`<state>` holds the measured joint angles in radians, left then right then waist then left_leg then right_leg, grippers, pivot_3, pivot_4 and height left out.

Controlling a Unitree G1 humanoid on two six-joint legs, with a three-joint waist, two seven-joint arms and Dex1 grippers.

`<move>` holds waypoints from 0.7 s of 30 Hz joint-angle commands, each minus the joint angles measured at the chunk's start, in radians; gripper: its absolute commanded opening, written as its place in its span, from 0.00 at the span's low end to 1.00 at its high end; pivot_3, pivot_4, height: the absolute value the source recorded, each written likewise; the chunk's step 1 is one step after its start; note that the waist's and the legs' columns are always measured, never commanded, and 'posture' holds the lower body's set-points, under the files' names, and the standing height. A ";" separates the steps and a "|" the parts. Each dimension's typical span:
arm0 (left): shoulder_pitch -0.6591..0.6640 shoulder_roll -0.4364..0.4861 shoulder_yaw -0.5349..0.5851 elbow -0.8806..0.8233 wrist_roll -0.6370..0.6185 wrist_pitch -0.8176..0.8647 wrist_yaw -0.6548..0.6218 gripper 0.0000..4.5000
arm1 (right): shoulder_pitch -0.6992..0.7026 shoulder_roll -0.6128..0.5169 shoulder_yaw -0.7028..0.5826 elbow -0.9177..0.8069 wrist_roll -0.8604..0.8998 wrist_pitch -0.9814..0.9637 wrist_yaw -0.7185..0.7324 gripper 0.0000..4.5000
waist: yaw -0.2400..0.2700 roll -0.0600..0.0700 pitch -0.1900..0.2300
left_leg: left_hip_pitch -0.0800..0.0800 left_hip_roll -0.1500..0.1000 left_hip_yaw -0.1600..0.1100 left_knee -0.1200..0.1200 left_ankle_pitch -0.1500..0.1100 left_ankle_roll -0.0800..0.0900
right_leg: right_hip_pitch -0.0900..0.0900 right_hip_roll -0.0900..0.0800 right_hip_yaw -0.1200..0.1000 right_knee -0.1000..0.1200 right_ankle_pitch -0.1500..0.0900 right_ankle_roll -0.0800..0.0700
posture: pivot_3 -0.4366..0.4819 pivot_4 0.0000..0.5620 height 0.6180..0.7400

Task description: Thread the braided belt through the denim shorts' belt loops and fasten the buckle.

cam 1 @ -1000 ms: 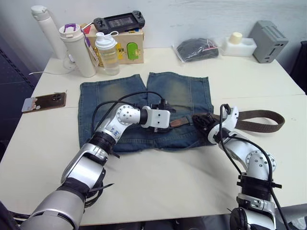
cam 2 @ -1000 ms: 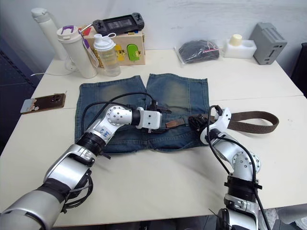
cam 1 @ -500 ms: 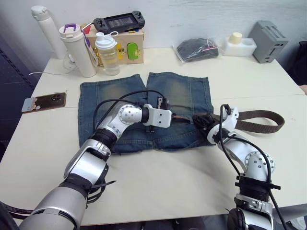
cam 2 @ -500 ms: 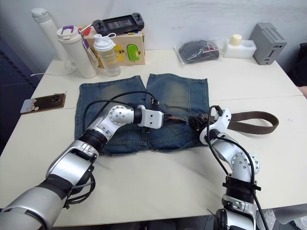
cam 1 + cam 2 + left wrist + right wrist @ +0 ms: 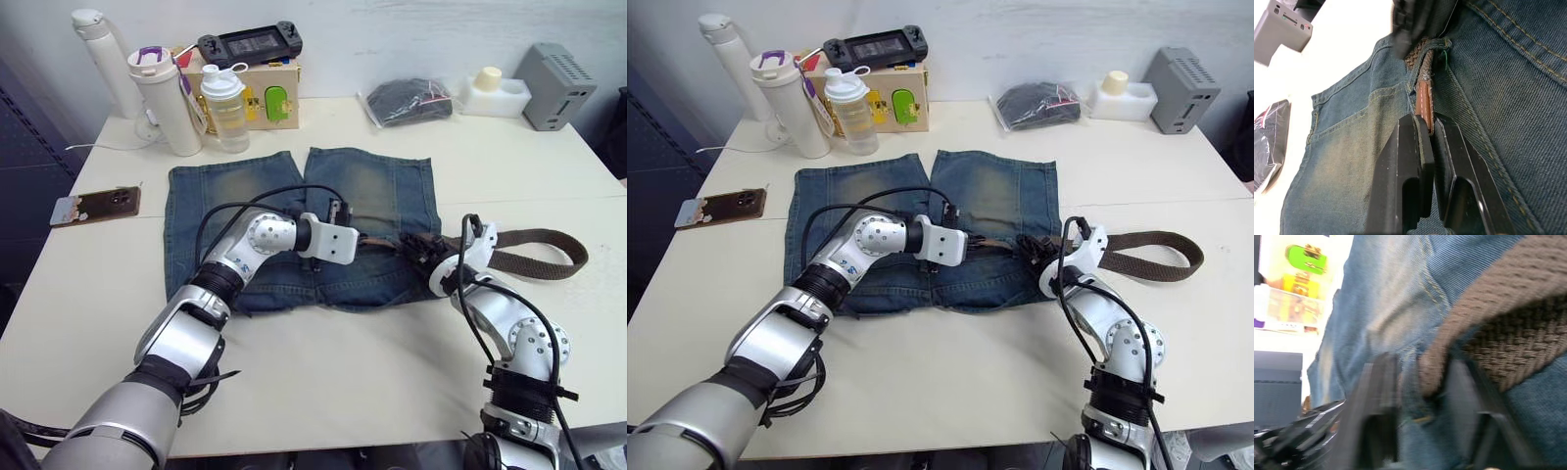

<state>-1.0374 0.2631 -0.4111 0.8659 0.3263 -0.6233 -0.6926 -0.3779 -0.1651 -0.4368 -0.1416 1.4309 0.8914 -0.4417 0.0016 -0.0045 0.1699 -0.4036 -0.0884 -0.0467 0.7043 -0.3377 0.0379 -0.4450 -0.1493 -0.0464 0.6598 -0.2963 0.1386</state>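
so, from the left eye view, one pair of denim shorts (image 5: 299, 230) lies flat on the white worktop (image 5: 323, 362), waistband toward the robot and both legs pointing away toward the far wall. one braided belt (image 5: 534, 253) runs with its long axis across the worktop, left to right along the waistband; its free part loops out past the shorts' right edge and folds back on itself. the left gripper (image 5: 364, 241) lies over the middle of the waistband and the right gripper (image 5: 423, 251) sits at the shorts' right edge, the two near each other. at the far edge stand three bottles, a wooden box with a game controller on it, one dark bundle in a clear bag (image 5: 407, 101) and a grey box; one phone (image 5: 98, 204) lies at the left.

from the left wrist view, the two black fingers (image 5: 1415, 161) are nearly closed, pinching the belt's tan leather tip (image 5: 1423, 104), which points straight along them. beyond the tip the brown braid (image 5: 1422, 63) disappears under a belt loop.

from the right wrist view, the fingers (image 5: 1376, 396) stand apart on either side of the braided strap, which bends over the denim between them; whether they actually press it, i cannot tell.
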 commanded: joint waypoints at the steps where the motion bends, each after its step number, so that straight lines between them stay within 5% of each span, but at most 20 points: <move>1: -0.020 0.005 0.011 -0.037 -0.004 -0.004 -0.006 0.00 | 0.046 -0.077 -0.044 -0.131 0.151 0.000 -0.032 0.76 | 0.000 0.000 0.000 | 0.000 0.000 0.000 0.000 0.000 0.000 | 0.000 0.000 0.000 0.000 0.000 0.000 | 0.48 0.27 0.52; 3: -0.019 0.006 0.011 -0.037 -0.004 -0.004 -0.007 0.00 | 0.067 -0.135 -0.044 -0.165 0.167 0.021 -0.023 0.95 | 0.002 0.000 0.000 | -0.001 -0.001 0.000 0.000 0.000 0.000 | 0.000 0.000 0.000 0.000 0.000 0.000 | 0.48 0.27 0.52; 6: -0.021 0.001 0.009 -0.027 -0.002 -0.003 -0.002 0.00 | 0.089 -0.252 -0.029 -0.249 0.181 0.060 0.027 0.98 | 0.001 0.000 0.000 | -0.002 -0.001 0.000 0.000 0.000 0.001 | -0.001 -0.001 0.000 0.000 0.000 0.001 | 0.48 0.27 0.52; 9: -0.025 -0.007 0.006 -0.015 0.001 -0.004 0.000 0.00 | 0.106 -0.443 0.061 -0.418 0.027 0.138 0.225 0.98 | 0.002 0.000 0.000 | -0.002 -0.001 0.000 0.000 0.000 0.001 | -0.001 -0.001 0.000 -0.001 0.000 0.001 | 0.48 0.27 0.52; 14: -0.030 -0.026 0.006 -0.010 -0.001 -0.004 -0.002 0.00 | 0.244 -0.765 0.260 -0.614 -0.428 -0.059 0.675 0.98 | 0.017 -0.004 0.002 | -0.003 0.000 0.001 0.000 0.000 0.002 | 0.000 0.000 -0.001 -0.003 0.000 0.001 | 0.48 0.27 0.52; 21: -0.037 -0.030 -0.003 -0.021 0.019 -0.008 0.005 0.00 | 0.366 -0.987 0.626 -0.458 -1.197 -0.526 0.899 0.98 | 0.023 -0.005 0.003 | -0.004 -0.004 0.004 0.006 0.001 0.007 | 0.002 -0.002 0.001 -0.007 0.004 0.008 | 0.48 0.27 0.52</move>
<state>-1.0479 0.2372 -0.4135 0.8696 0.3414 -0.6241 -0.6904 -0.0118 -1.1453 0.1486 -0.6184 0.3611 0.4612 0.4218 0.0250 -0.0099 0.1731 -0.4075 -0.0921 -0.0427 0.7105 -0.3372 0.0445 -0.4431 -0.1508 -0.0452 0.6527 -0.2917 0.1472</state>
